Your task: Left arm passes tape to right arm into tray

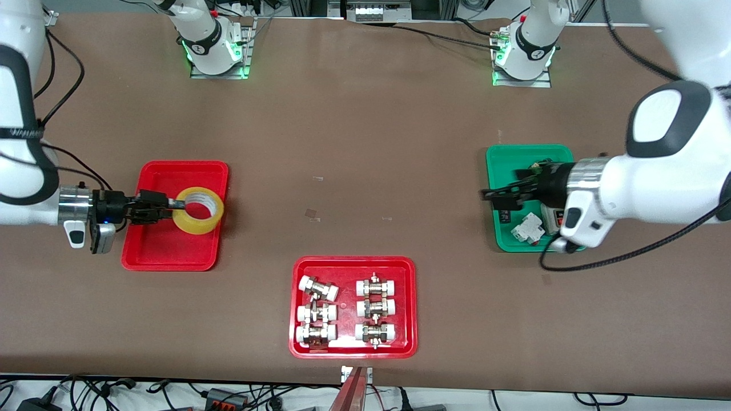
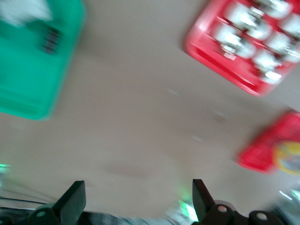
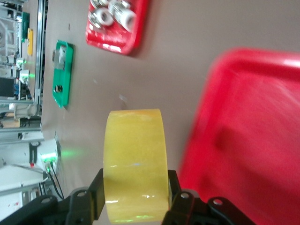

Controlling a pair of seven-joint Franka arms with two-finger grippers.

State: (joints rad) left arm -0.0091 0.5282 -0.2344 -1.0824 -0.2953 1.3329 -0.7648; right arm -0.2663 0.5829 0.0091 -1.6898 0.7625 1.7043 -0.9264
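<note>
Fingers of my right gripper (image 1: 165, 206) pinch the tape (image 1: 198, 210) by its rim, holding it over the red tray (image 1: 171, 251). My left gripper (image 1: 495, 197) hangs spread wide and empty above the green tray (image 1: 502, 160), well apart.

No text, label, brand or number can be read in any view. A dark curved band is seen on each arm base (image 1: 197, 48), but no mark can be made out. Markings on the small parts in the green tray (image 1: 502, 165) are too small to be read.
</note>
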